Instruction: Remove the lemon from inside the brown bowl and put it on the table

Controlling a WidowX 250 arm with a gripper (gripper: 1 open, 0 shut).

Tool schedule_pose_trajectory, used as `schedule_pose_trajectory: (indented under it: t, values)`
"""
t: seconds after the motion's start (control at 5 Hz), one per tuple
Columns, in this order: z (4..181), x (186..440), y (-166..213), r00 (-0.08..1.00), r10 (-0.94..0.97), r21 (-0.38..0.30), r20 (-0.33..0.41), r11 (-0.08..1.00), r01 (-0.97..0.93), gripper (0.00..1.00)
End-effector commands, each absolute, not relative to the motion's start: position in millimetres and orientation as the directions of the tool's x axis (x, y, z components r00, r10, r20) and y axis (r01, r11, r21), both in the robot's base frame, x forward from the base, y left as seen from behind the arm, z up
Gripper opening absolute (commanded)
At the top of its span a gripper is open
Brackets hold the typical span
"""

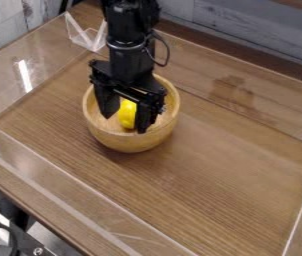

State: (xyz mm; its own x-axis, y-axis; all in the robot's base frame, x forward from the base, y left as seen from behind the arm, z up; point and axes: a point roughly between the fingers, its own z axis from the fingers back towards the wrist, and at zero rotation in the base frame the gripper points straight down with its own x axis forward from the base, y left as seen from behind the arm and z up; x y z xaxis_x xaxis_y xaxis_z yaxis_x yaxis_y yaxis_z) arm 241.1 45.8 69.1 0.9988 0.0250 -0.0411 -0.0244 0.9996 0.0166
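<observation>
Apparently, pincer (pixel 127 116) straddles lemon (pixel 127 113).

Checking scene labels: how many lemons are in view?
1. The lemon is inside the brown bowl, between the fingers of the tool. The tool and arm block part of the bowl's inside, so another could be hidden there.
</observation>
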Motion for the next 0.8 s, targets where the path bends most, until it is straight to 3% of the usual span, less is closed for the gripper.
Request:
schedule_pose_trajectory:
  t: [0.0, 0.6]
  values:
    - [76.3, 243.3, 50.9, 1.000, 0.023, 0.007, 0.016, 1.000, -0.023, 1.00]
    - [66.1, 239.0, 55.6, 0.999, 0.009, -0.028, 0.043, 1.000, -0.008, 1.00]
